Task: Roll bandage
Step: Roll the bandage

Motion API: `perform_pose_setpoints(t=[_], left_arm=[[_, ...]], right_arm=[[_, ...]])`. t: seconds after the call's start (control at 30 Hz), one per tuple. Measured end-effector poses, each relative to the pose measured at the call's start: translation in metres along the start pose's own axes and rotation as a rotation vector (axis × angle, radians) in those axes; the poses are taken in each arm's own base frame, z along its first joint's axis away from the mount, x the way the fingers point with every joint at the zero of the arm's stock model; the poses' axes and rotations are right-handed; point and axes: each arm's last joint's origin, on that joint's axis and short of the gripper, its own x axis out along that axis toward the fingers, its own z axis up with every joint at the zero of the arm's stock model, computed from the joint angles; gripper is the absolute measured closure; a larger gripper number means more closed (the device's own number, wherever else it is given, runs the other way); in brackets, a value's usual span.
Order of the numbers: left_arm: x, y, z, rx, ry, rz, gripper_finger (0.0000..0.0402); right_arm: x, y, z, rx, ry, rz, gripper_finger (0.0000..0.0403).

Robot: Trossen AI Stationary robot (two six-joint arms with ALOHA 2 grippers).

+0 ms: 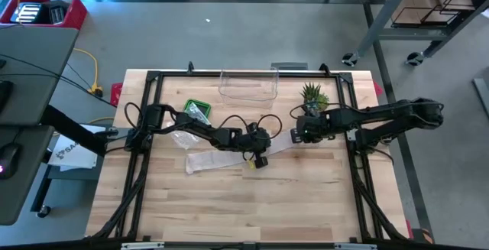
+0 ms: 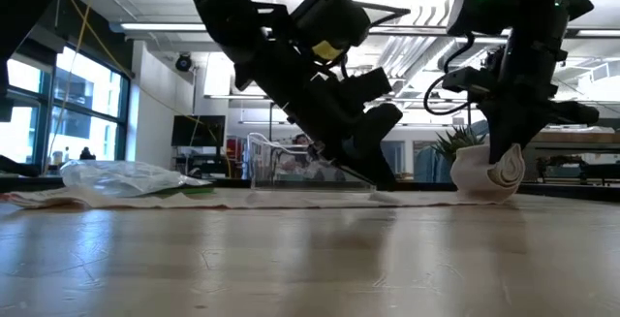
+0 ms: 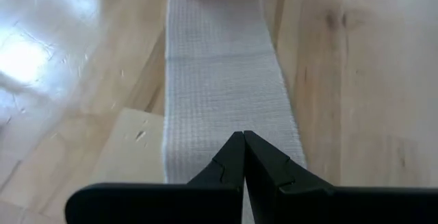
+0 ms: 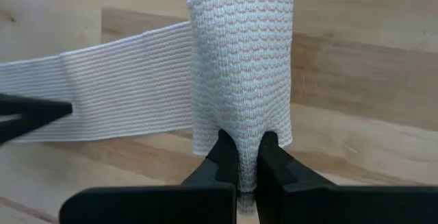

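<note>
One wooden desk (image 1: 229,204) carries everything. Across its middle lies one bandage (image 4: 123,90), a long white strip of ribbed weave, flat on the wood except at one end, where it curls up into a loose roll. Two dark arms meet over it. The right gripper (image 4: 248,157) has its jaws clamped on the rolled end. The left gripper (image 3: 243,157), jaws closed, presses its tip on the flat strip. One clear container (image 1: 248,86), one small plant (image 1: 313,95).
</note>
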Motion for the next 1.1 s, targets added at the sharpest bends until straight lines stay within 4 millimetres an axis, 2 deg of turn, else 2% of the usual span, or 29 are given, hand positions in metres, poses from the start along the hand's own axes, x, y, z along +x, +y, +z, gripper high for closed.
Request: perform_pose_setpoints(t=[0.23,0.43,0.6,0.73,0.9,1.1], left_arm=[[0.005,-0.012,-0.012,-0.022,0.025,-0.006,0.0401],[0.002,-0.016,-0.014,-0.006,0.022,0.111,0.0402],[0.004,-0.02,-0.019,0.014,0.083,0.009,0.0402],[0.0,-0.033,-0.025,0.021,0.111,-0.021,0.0402],[-0.005,-0.049,-0.029,0.065,0.106,-0.06,0.0402],[-0.006,-0.051,-0.03,0.084,0.117,-0.078,0.0402]], right_arm=[[0.0,0.0,0.002,0.012,0.006,0.0,0.0398],[0.0,0.001,-0.001,-0.012,0.021,0.014,0.04],[0.0,0.001,-0.002,-0.008,0.027,0.009,0.04],[0.0,0.001,-0.003,-0.002,0.032,0.007,0.04],[-0.001,0.003,-0.017,0.0,0.055,0.013,0.04],[-0.005,0.007,-0.047,0.034,0.079,0.033,0.04]])
